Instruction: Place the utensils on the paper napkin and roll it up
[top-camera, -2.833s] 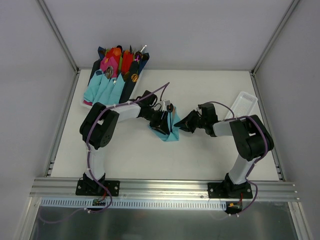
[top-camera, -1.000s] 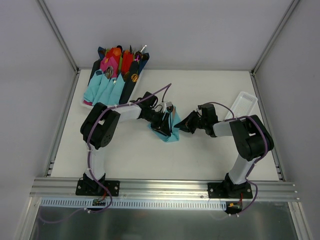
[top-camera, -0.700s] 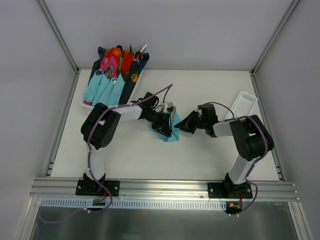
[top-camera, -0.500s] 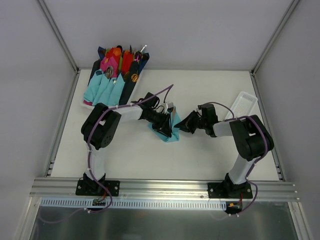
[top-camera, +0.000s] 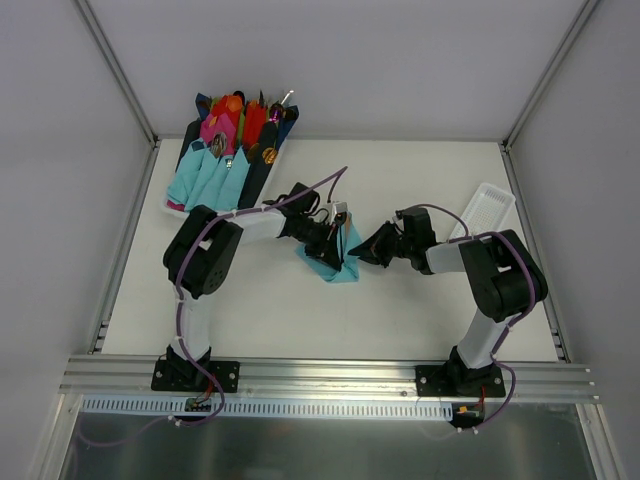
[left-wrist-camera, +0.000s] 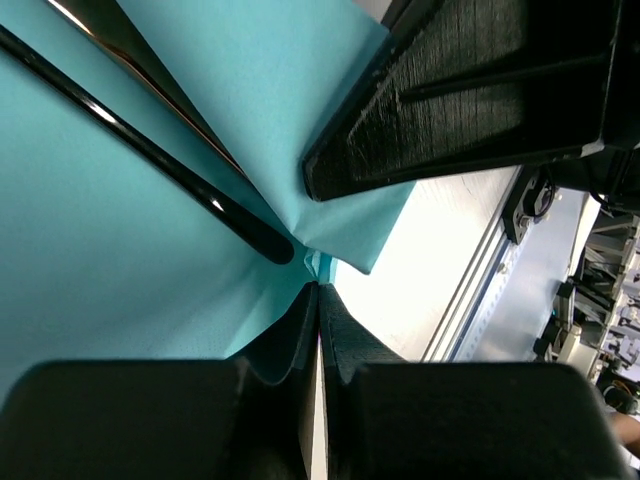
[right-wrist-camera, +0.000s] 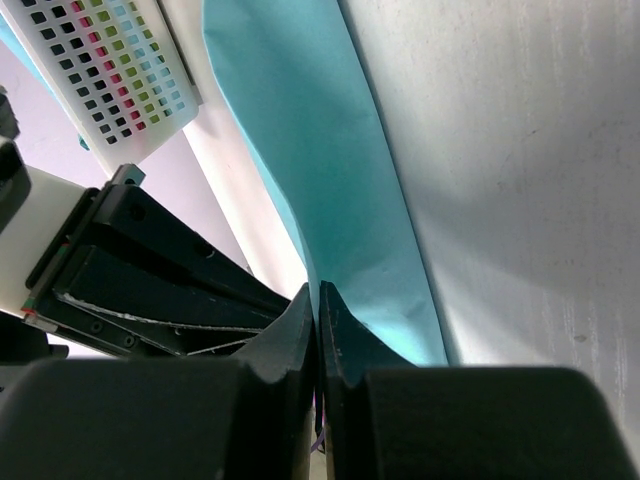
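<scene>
The teal paper napkin (top-camera: 340, 262) lies folded up at the table's middle, held from both sides. My left gripper (top-camera: 335, 250) is shut, pinching an edge of the napkin (left-wrist-camera: 150, 260). Slim dark utensil handles (left-wrist-camera: 150, 155) lie inside the fold in the left wrist view. My right gripper (top-camera: 358, 255) is shut on the napkin's opposite edge (right-wrist-camera: 330, 170). The right gripper's black body (left-wrist-camera: 470, 90) shows just across the fold in the left wrist view, and the left gripper's body (right-wrist-camera: 150, 270) shows in the right wrist view.
A tray (top-camera: 172, 208) at the back left holds several finished napkin rolls in teal, pink, red and navy (top-camera: 225, 150). A white perforated basket (top-camera: 485, 208) stands at the right. Metal frame posts border the table.
My left gripper has shifted slightly to the right and back along the napkin. The right arm has not visibly moved.
</scene>
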